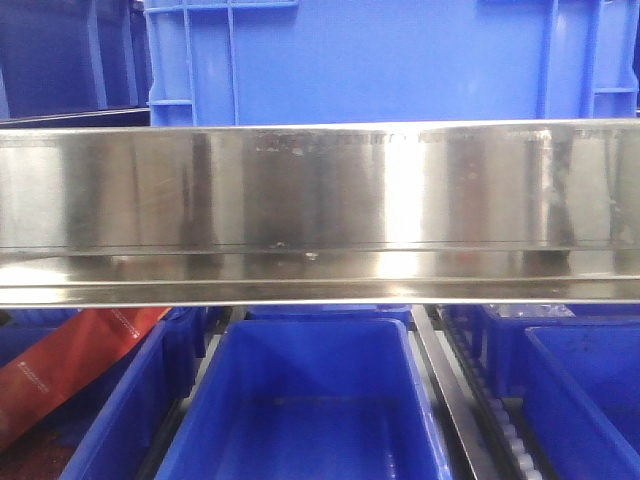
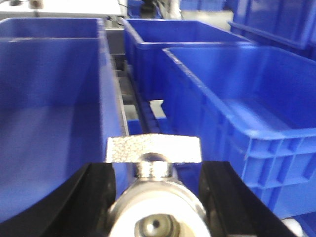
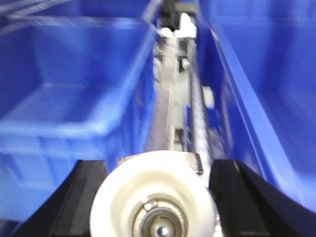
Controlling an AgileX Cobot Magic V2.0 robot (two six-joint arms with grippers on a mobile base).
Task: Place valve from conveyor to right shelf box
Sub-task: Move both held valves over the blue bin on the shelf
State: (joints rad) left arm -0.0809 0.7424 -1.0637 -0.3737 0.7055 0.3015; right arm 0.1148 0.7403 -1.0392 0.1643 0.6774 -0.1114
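Observation:
In the left wrist view my left gripper (image 2: 157, 170) is shut on a metal valve (image 2: 154, 149) with a silver T-handle and a white end cap. It holds the valve above the gap between blue shelf boxes. In the right wrist view my right gripper (image 3: 157, 168) is shut on a second valve (image 3: 153, 192), whose round white cap faces the camera. It hangs over a roller rail (image 3: 180, 98) between two blue boxes. The conveyor is out of view. Neither gripper shows in the front view.
Left wrist view: a blue box on the right (image 2: 237, 94), one on the left (image 2: 49, 98), one farther back (image 2: 173, 34). Right wrist view: blue boxes left (image 3: 74, 84) and right (image 3: 261, 84). Front view: a steel shelf beam (image 1: 320, 200), a blue crate above (image 1: 390, 60), boxes below (image 1: 300, 400), a red bag (image 1: 70, 365).

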